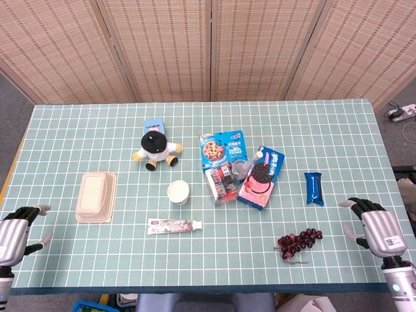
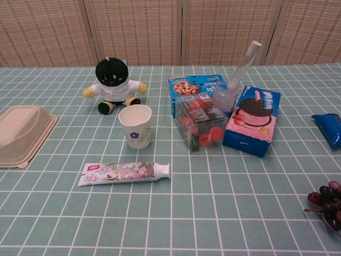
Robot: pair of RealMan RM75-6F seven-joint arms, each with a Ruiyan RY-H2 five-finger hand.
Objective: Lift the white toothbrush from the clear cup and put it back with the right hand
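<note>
The white toothbrush (image 2: 243,65) stands tilted in the clear cup (image 2: 224,100), its head leaning up and to the right; the cup sits between the blue cookie box (image 2: 189,86) and the Oreo box (image 2: 253,118). In the head view the clear cup (image 1: 242,169) and toothbrush (image 1: 255,160) show at the table's middle right. My right hand (image 1: 376,225) hovers over the table's right front edge, fingers apart, holding nothing, far from the cup. At the left front edge my left hand (image 1: 16,227) is open too. Neither hand shows in the chest view.
A clear box of red items (image 2: 202,122) stands before the cup. A paper cup (image 2: 136,125), toothpaste tube (image 2: 125,173), plush toy (image 2: 113,77) and beige lidded container (image 2: 21,133) lie left. A blue packet (image 1: 314,188) and dark grapes (image 1: 299,240) lie between cup and right hand.
</note>
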